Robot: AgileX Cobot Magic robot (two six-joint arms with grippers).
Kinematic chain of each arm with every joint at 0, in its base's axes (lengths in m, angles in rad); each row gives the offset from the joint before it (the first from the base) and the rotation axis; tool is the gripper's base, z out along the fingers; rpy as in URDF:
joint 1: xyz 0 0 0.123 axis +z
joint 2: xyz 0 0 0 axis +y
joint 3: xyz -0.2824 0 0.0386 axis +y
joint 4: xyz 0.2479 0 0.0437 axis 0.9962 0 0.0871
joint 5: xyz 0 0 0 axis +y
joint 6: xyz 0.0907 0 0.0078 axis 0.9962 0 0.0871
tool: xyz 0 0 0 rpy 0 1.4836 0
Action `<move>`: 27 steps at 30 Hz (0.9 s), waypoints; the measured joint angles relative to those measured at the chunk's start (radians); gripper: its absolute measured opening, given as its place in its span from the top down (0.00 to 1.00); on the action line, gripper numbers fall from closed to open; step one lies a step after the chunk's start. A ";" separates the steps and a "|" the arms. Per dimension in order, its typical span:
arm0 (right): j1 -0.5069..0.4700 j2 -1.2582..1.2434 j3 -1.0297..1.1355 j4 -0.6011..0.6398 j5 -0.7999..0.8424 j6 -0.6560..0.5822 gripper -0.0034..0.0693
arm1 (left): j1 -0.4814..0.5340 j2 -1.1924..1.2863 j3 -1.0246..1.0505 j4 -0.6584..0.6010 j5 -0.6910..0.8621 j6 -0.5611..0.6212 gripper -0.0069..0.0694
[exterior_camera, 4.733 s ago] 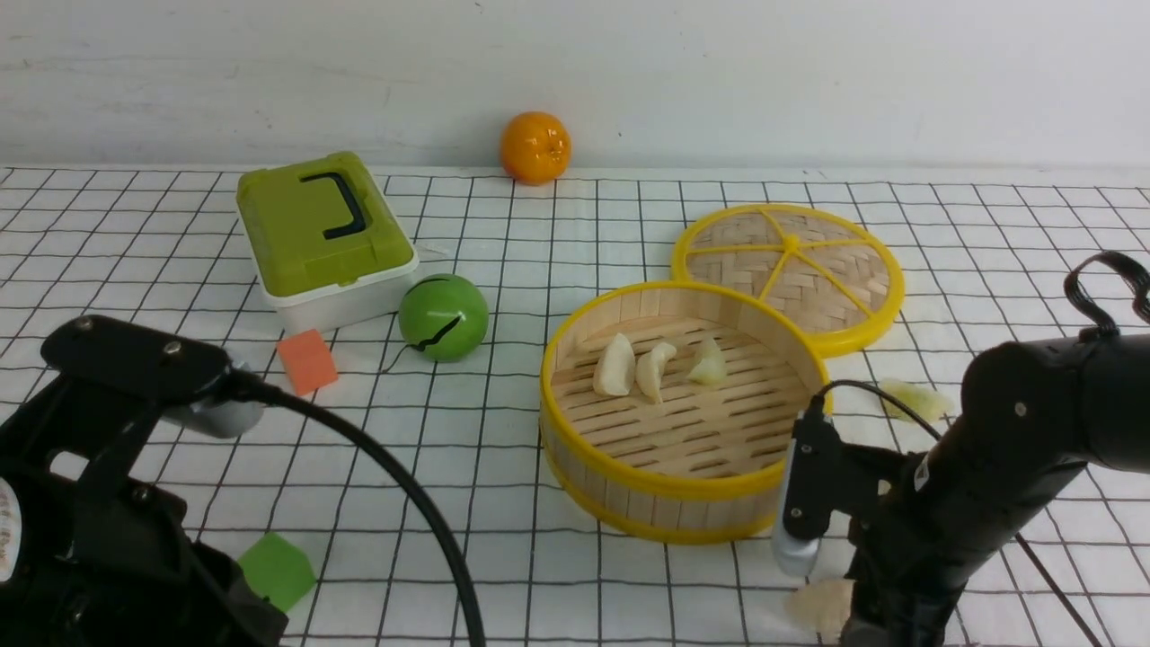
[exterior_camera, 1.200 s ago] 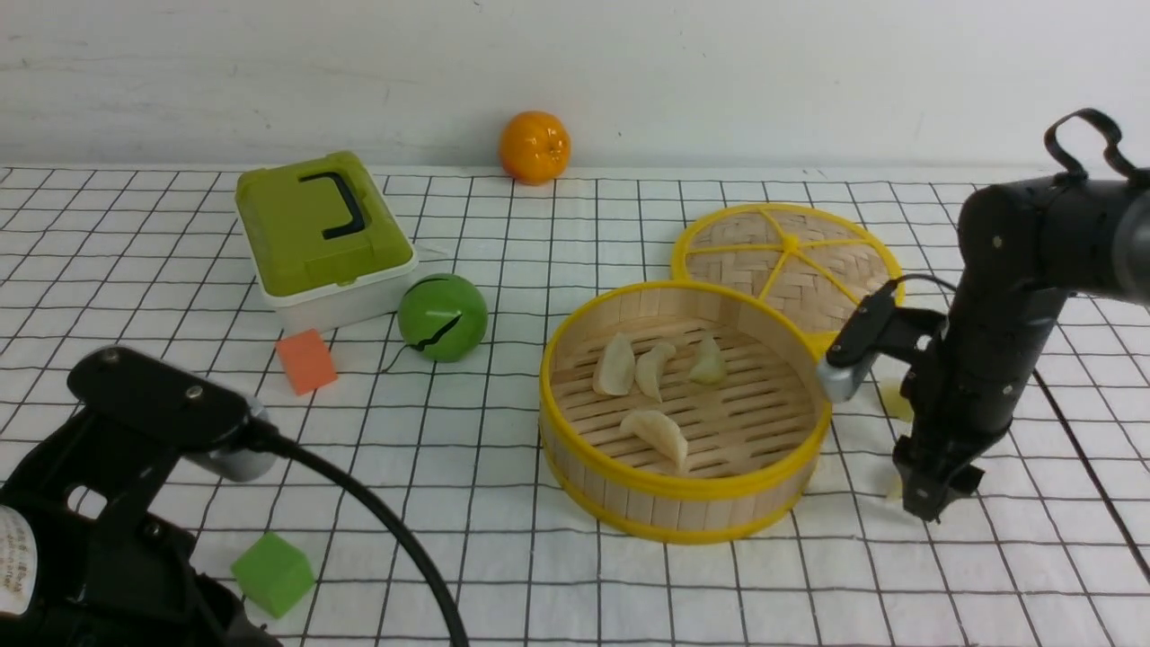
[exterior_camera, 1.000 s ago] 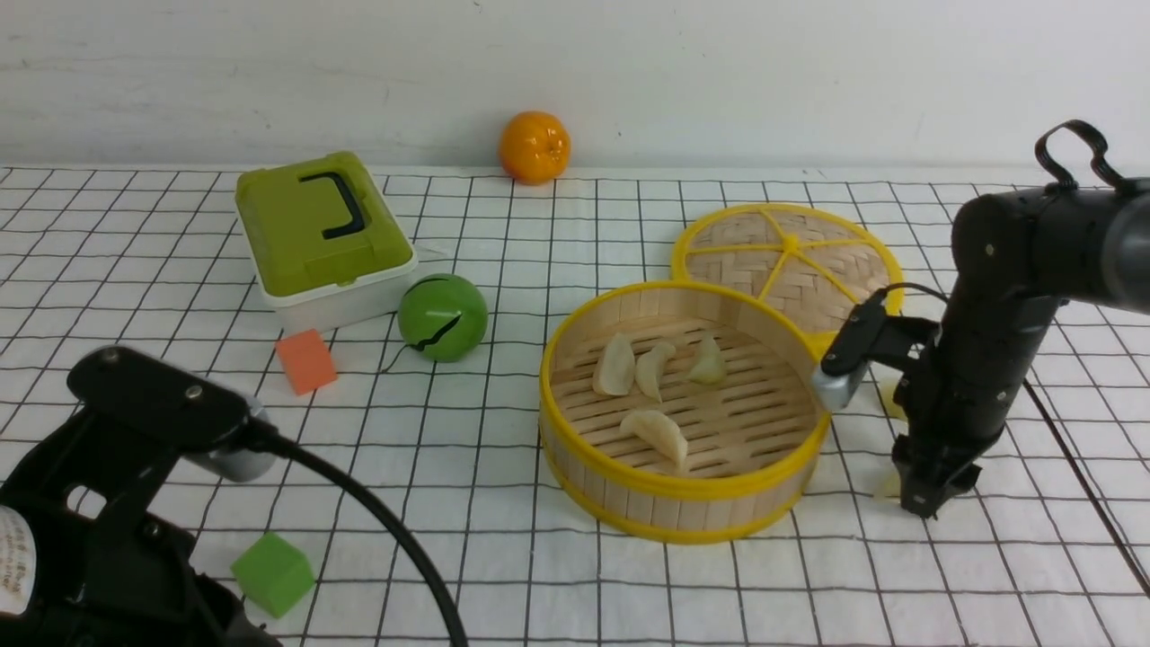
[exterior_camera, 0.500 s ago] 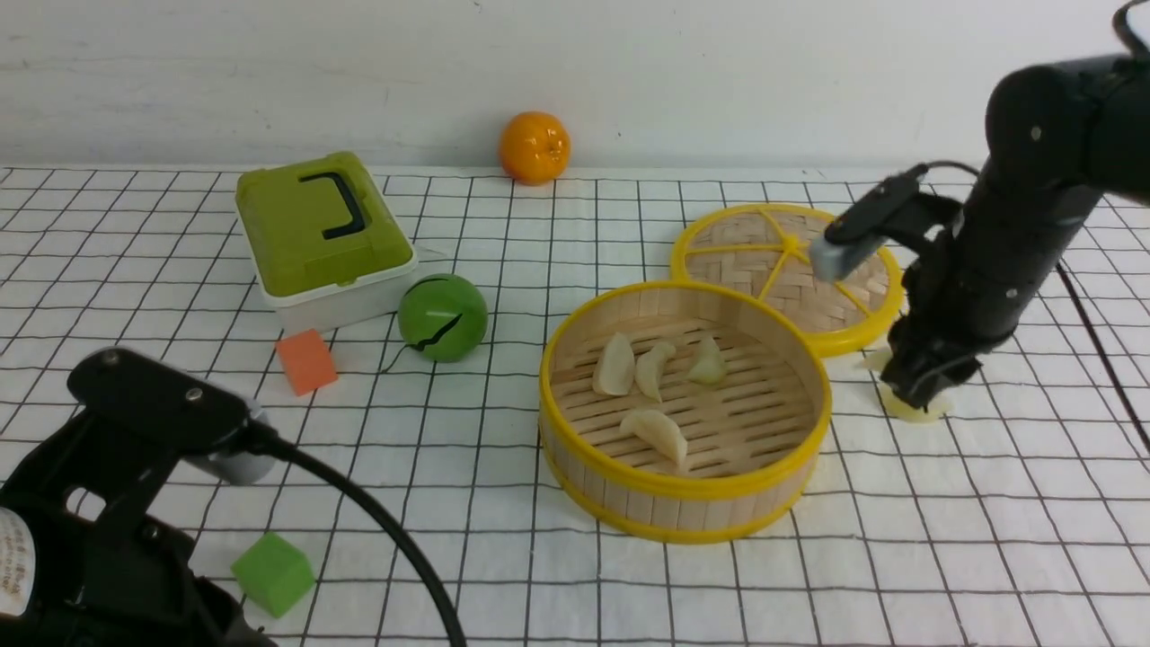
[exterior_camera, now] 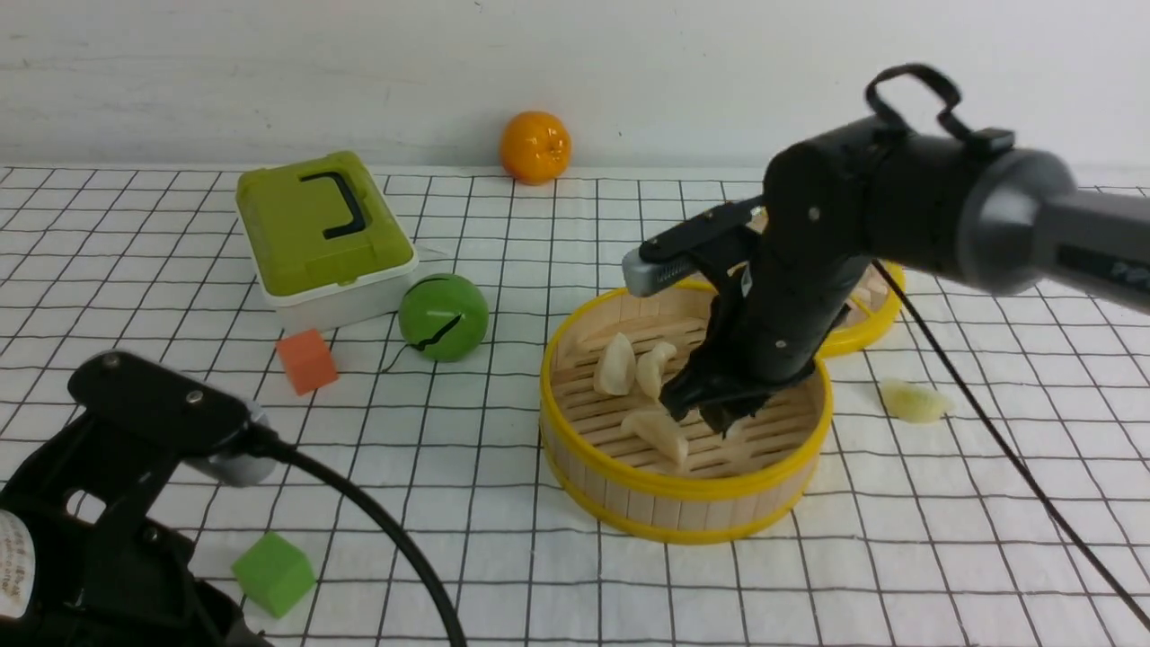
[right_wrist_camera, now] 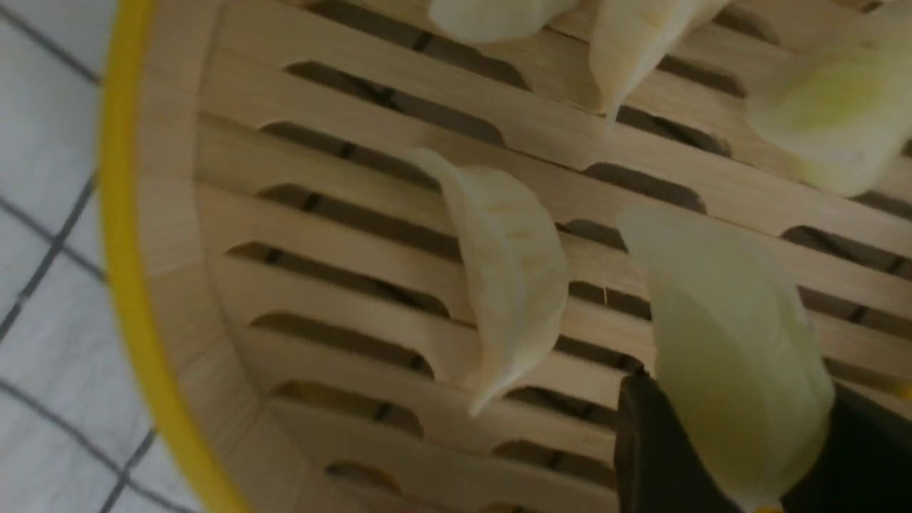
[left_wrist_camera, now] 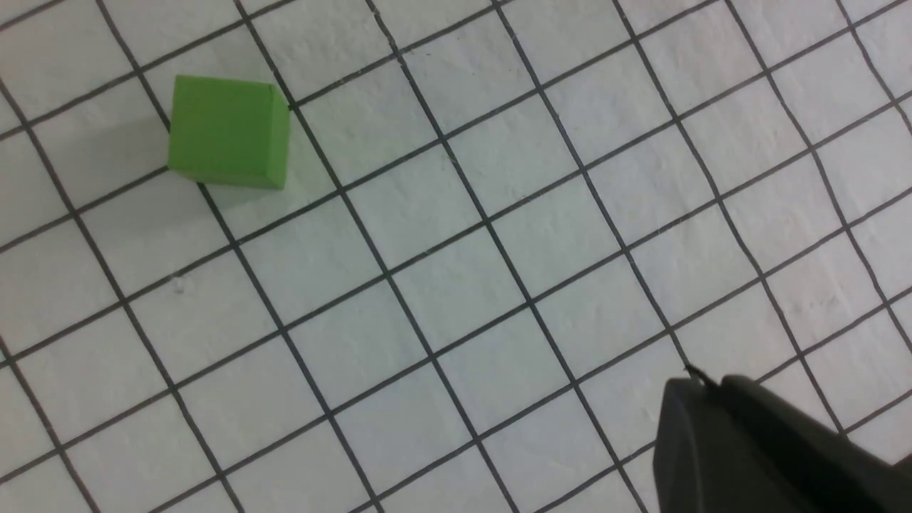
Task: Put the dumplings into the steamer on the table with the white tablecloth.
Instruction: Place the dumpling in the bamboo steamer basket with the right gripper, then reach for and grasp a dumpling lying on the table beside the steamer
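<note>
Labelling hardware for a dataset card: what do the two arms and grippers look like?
Both are glossy black with rounded joints. The right arm has a grey forearm tube, a looped black cable and a grey camera bar at its wrist; the right gripper has black fingers. The left arm carries a white sticker and a thick black cable; the left gripper is black.

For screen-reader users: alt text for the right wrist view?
The right gripper holds a pale green dumpling over the steamer's slatted floor. A cream dumpling lies beside it, three others partly in frame; white gridded cloth shows outside the yellow rim.
</note>
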State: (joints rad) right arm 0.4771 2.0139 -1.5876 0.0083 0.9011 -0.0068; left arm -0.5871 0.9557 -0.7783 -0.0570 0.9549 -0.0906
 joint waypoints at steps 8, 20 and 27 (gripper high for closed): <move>-0.002 0.023 0.000 -0.008 -0.011 0.050 0.51 | 0.000 0.000 0.000 0.000 0.012 0.000 0.88; -0.265 -0.143 -0.005 -0.018 0.070 -0.095 0.16 | 0.000 0.000 0.000 0.000 0.032 0.000 0.88; -0.412 -0.076 -0.005 0.063 0.053 -0.285 0.21 | 0.000 0.000 0.000 0.005 0.032 0.000 0.88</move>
State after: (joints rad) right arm 0.0646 1.9378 -1.5922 0.0713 0.9538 -0.2920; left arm -0.5871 0.9557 -0.7783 -0.0522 0.9865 -0.0906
